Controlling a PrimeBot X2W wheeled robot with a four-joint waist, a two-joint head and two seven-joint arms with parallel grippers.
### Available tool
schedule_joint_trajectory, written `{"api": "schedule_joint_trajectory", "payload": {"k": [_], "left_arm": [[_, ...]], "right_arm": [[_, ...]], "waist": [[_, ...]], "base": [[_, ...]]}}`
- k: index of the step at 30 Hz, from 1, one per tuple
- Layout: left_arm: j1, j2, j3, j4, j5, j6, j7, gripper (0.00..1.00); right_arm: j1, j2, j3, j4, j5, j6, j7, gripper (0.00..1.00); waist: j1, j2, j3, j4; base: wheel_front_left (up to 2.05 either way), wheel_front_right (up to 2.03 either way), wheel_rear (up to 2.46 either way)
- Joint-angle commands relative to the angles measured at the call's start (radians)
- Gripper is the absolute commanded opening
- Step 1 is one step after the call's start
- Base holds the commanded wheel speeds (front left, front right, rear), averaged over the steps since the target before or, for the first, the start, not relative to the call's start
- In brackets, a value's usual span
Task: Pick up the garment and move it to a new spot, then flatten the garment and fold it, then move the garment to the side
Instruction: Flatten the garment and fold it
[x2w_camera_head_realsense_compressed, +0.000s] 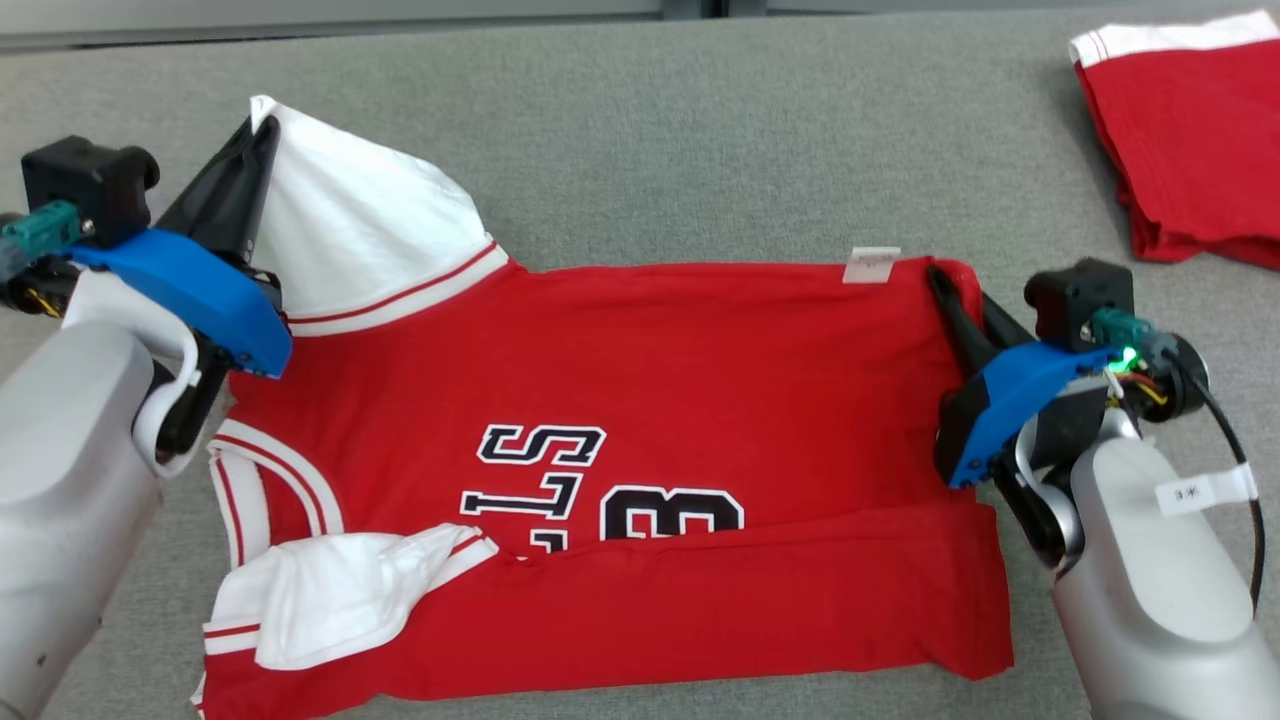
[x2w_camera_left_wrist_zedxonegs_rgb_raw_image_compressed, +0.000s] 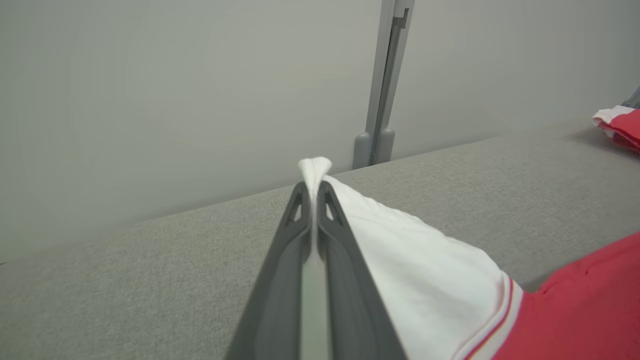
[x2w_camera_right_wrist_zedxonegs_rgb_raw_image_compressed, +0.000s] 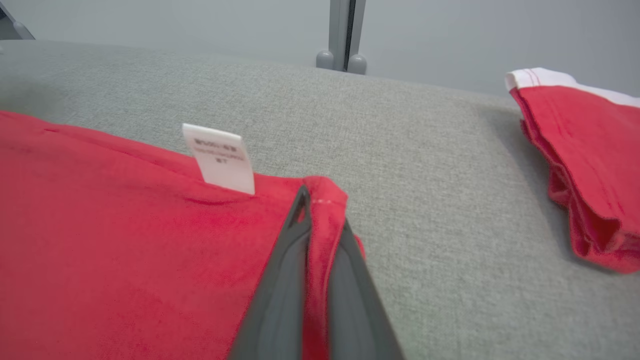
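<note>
The garment (x2w_camera_head_realsense_compressed: 640, 390) is a red jersey with white sleeves and black-and-white lettering, spread across the grey surface with its near edge folded over. My left gripper (x2w_camera_head_realsense_compressed: 262, 125) is shut on the tip of the far white sleeve (x2w_camera_left_wrist_zedxonegs_rgb_raw_image_compressed: 400, 250) and holds it lifted above the surface; the pinched cloth pokes out past my left gripper (x2w_camera_left_wrist_zedxonegs_rgb_raw_image_compressed: 313, 184) in the left wrist view. My right gripper (x2w_camera_head_realsense_compressed: 940, 280) is shut on the garment's far right corner (x2w_camera_right_wrist_zedxonegs_rgb_raw_image_compressed: 327, 200), beside a white label (x2w_camera_right_wrist_zedxonegs_rgb_raw_image_compressed: 220, 157).
A second red garment (x2w_camera_head_realsense_compressed: 1190, 140) with a white band lies folded at the far right of the surface, also seen as a red bundle (x2w_camera_right_wrist_zedxonegs_rgb_raw_image_compressed: 590, 165). A grey wall with a vertical post (x2w_camera_left_wrist_zedxonegs_rgb_raw_image_compressed: 382, 85) stands behind the surface's far edge.
</note>
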Motion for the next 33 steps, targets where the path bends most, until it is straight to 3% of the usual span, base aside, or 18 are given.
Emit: {"api": "schedule_joint_trajectory", "payload": {"k": [1, 12, 17, 33], "left_arm": [[0.04, 0.01, 0.031, -0.046, 0.019, 0.01, -0.006, 0.0], [0.383, 0.045, 0.187, -0.319, 0.1, 0.093, -0.006, 0.0], [0.514, 0.034, 0.231, -0.399, 0.119, 0.123, -0.006, 0.0], [0.742, 0.001, 0.299, -0.431, 0.151, 0.162, -0.006, 0.0]], "right_arm": [[0.026, -0.009, -0.002, 0.012, 0.002, 0.0, -0.027, 0.0], [0.119, -0.026, 0.011, 0.083, 0.015, 0.0, -0.152, 0.0], [0.162, -0.039, 0.019, 0.101, 0.017, 0.0, -0.201, 0.0], [0.299, -0.033, 0.013, 0.114, 0.041, 0.0, -0.325, 0.0]], "waist": [[0.0001, 0.0, -0.032, 0.018], [0.0001, 0.0, -0.112, 0.05], [0.0001, 0.0, -0.139, 0.064], [0.0001, 0.0, -0.199, 0.077]], "base": [[0.0, 0.0, 0.0], [0.0, 0.0, 0.0], [0.0, 0.0, 0.0], [0.0, 0.0, 0.0]]}}
